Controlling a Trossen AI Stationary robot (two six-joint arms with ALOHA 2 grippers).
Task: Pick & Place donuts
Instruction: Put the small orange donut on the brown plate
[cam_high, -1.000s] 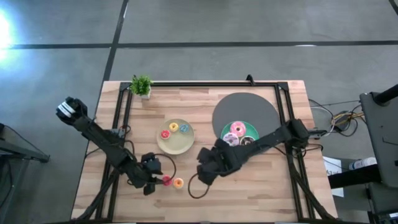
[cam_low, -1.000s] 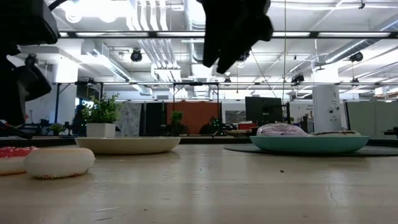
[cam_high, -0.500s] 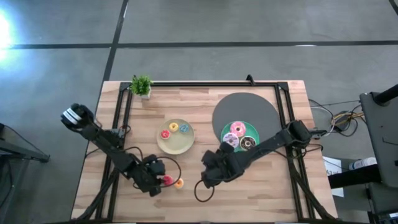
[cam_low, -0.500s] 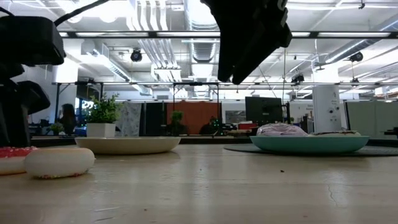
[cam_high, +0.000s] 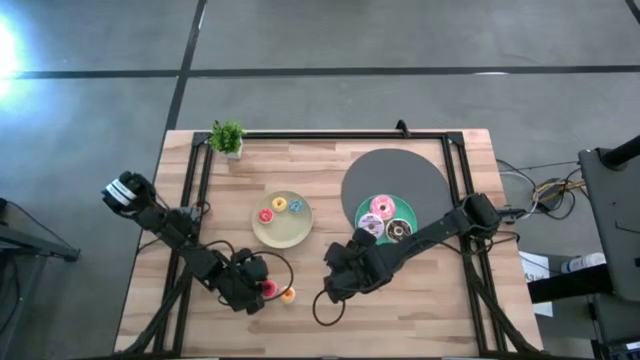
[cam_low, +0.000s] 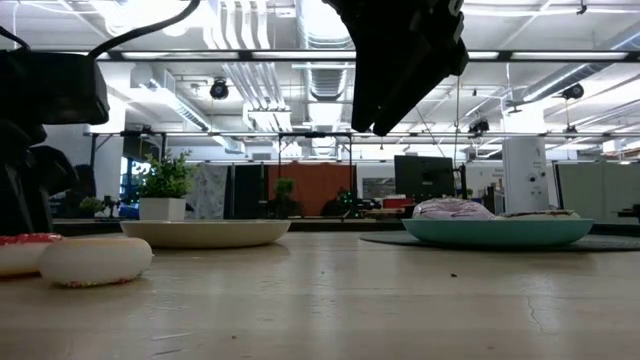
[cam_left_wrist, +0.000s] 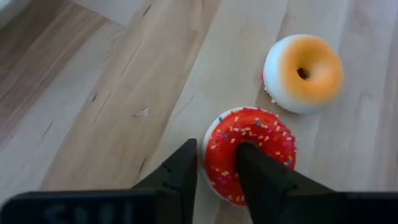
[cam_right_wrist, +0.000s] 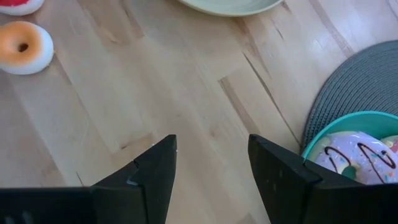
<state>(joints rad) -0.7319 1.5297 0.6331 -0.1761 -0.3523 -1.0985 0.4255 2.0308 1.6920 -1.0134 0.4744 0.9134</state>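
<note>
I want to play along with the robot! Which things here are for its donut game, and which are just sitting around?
For the game:
red mini donut, pinched at one side of its ring by the left gripper
orange mini donut
mini donuts on the cream plate
big donuts on the teal plate

Just around:
potted plant
grey mat
right gripper, waiting open

Mini red donut (cam_left_wrist: 249, 149), sprinkled, lies flat on the wood, one side of its ring between two dark fingers. Mini orange donut (cam_left_wrist: 303, 72) lies flat just beside it, apart. On the cream plate: red (cam_high: 265, 215), yellow (cam_high: 280, 205) and blue (cam_high: 295, 206) minis. On the teal plate: pink (cam_high: 381, 207), white-lilac (cam_high: 372, 223) and chocolate (cam_high: 398, 229) donuts.
</note>
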